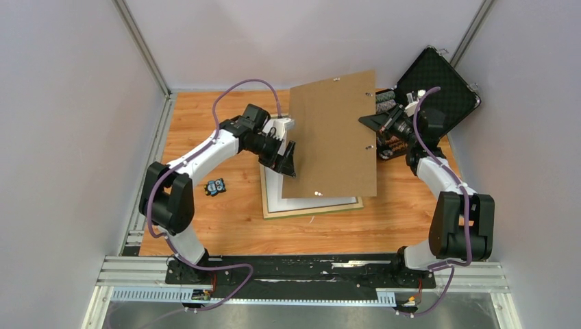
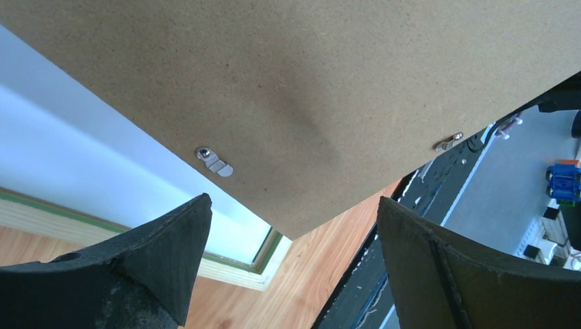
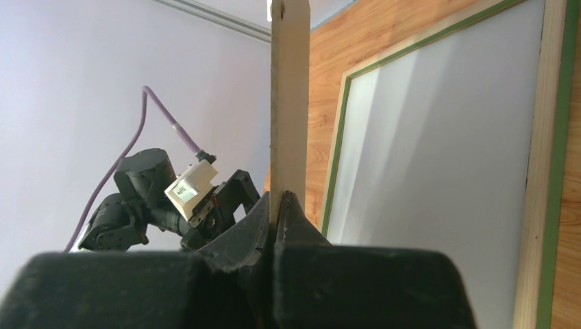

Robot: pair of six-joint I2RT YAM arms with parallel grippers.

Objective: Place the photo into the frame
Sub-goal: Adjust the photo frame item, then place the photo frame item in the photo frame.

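The frame [image 1: 312, 208] lies flat on the wooden table, green-edged with pale wood rails, and a white surface [image 3: 438, 151] fills its opening. The photo is hidden or out of view. A plain brown backing board [image 1: 336, 133] hangs tilted above the frame. My right gripper [image 1: 375, 122] is shut on the board's right edge, which the right wrist view shows edge-on [image 3: 288, 103] between the jaws of the right gripper [image 3: 279, 205]. My left gripper [image 1: 288, 161] stands open at the board's left edge. Above the board [image 2: 308, 82] the left gripper [image 2: 294, 202] holds nothing, with the frame's corner [image 2: 233, 264] underneath.
An open black case [image 1: 445, 96] stands at the back right behind the right arm. A small blue and black object [image 1: 216, 186] lies on the table left of the frame. Metal turn clips [image 2: 214, 162] sit on the board's upper face. Enclosure walls close in on both sides.
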